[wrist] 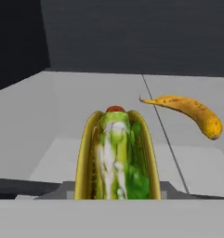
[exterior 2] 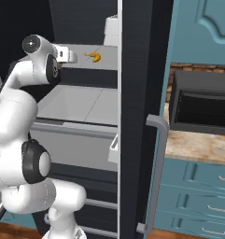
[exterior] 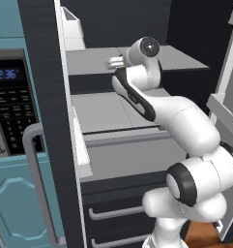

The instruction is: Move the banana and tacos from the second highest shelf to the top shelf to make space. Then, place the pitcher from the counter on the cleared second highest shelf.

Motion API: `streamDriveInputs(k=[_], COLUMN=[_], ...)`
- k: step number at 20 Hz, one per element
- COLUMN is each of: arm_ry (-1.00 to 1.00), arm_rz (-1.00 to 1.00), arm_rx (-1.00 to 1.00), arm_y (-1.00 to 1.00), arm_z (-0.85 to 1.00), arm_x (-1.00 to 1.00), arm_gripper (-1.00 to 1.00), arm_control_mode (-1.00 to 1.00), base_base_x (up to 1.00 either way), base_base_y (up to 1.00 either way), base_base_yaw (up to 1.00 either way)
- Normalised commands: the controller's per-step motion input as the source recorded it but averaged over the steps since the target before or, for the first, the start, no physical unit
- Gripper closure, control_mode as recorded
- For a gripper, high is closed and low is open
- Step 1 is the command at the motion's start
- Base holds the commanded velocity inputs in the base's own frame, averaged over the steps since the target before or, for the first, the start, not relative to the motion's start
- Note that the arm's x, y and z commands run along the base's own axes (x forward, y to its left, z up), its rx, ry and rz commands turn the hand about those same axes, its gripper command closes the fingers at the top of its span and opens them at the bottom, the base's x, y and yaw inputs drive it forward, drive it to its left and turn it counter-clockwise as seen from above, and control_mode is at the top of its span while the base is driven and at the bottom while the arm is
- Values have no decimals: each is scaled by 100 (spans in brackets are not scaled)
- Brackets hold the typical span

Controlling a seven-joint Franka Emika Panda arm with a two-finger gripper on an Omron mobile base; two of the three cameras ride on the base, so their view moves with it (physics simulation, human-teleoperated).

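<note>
- Gripping the tacos (wrist: 117,155), the end effector (wrist: 117,197) is clamped on the folded shell, which is standing upright with its open edge facing the hand camera, green and white filling showing between the yellow-brown sides.
- The fingertips themselves are sitting hidden behind the shell in the hand view, so the exact contact points cannot be made out.
- The banana (wrist: 190,111) is lying flat on the top shelf (wrist: 85,93), beyond the tacos and off to the right in the hand view, apart from the shell; in the right base view the banana (exterior 2: 94,56) is showing as a small orange curve just past the hand.
- The top shelf's centre seam is running past the banana's near tip toward the camera.
- Whether the tacos are resting on the top shelf or being held just above it cannot be told.
- The second highest shelf (exterior: 106,111) is lying below the arm's wrist, a wide grey slab with a pale front rim, its right part covered by the white forearm.
- The fridge's dark back wall is rising behind both shelves, and a door bin (exterior: 72,29) is hanging on the open door at the left.
- A microwave (exterior: 11,104) with a lit clock is sitting in teal cabinets beside the fridge.
- The tabletop (exterior 2: 198,144), beige and speckled, is showing over teal drawers in the right base view.
</note>
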Motion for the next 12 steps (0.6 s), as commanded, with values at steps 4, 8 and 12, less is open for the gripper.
streamDriveInputs(k=[4,8,12], arm_ry=[12,6,3], arm_rz=[0,0,0], arm_rx=[0,0,0], arm_y=[0,1,12], arm_z=[-24,-39,-37], arm_x=[100,93,91], arm_gripper=[100,100,100], arm_control_mode=[-100,-100,-100], base_base_x=[0,0,0], base_base_y=[0,0,0], base_base_yaw=[0,0,0])
